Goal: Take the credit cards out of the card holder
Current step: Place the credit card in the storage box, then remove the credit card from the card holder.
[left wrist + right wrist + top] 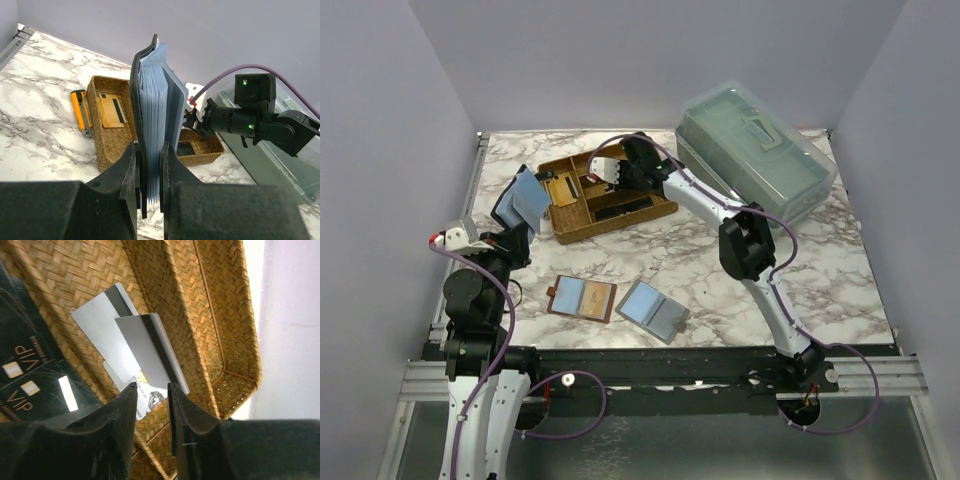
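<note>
My left gripper point(149, 170) is shut on the lower edge of the black card holder point(155, 115) and holds it upright above the table, its blue-grey pockets fanned out; it shows at the left in the top view point(523, 200). My right gripper point(152, 390) is open, with nothing between the jaws. It hangs over the middle compartment of the wicker basket point(210, 315), where pale silvery credit cards point(145, 350) lie overlapping. In the top view the right gripper point(603, 172) is over the basket point(610, 226), right of the card holder.
Black VIP cards point(30, 380) and gold-tan cards point(111, 110) lie in other basket compartments. A yellow knife point(81, 110) lies left of the basket. A brown holder point(581, 298) and a grey holder point(652, 309) lie open near the front. A clear plastic box point(755, 150) stands back right.
</note>
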`<action>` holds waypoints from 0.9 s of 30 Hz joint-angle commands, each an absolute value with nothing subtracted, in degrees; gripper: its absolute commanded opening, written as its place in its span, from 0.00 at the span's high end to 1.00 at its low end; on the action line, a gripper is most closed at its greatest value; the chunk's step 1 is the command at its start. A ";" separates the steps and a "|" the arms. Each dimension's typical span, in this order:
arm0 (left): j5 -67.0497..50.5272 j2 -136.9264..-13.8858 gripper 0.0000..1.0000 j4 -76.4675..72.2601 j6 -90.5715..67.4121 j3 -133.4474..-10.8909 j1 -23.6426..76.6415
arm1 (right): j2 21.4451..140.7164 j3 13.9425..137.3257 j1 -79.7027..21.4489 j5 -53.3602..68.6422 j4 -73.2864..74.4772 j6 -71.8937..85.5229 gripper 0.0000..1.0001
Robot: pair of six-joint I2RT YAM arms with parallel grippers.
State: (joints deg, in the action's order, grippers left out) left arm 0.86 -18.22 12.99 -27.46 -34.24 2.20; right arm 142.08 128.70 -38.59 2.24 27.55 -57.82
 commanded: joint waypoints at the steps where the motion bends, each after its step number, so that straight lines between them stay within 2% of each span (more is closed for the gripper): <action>1: -3.28 -17.51 1.00 11.85 -30.30 -34.39 1.90 | 136.84 130.83 -39.12 6.30 32.59 -50.45 0.64; 6: -8.80 -17.93 1.00 11.34 -34.08 -33.53 1.87 | 127.69 125.50 -39.07 10.32 36.06 -44.15 0.63; 10: -17.76 -18.51 1.00 7.18 -38.13 -30.93 1.88 | 119.06 119.22 -37.75 17.01 39.24 -38.41 0.63; 15: -28.19 -19.96 1.00 -2.94 -46.92 -25.07 1.93 | 107.86 110.44 -34.42 33.09 44.64 -31.64 0.63; 22: -36.41 -23.21 1.00 -16.82 -57.29 -18.49 2.28 | 89.49 91.32 -29.68 56.61 44.91 -28.86 0.62; 25: -37.47 -24.93 1.00 -21.86 -60.37 -15.87 4.75 | 84.56 84.39 -27.49 68.15 41.83 -24.60 0.58; 27: -35.53 -25.44 1.00 -23.74 -60.77 -14.52 8.27 | 82.15 80.34 -27.02 71.67 39.43 -22.38 0.54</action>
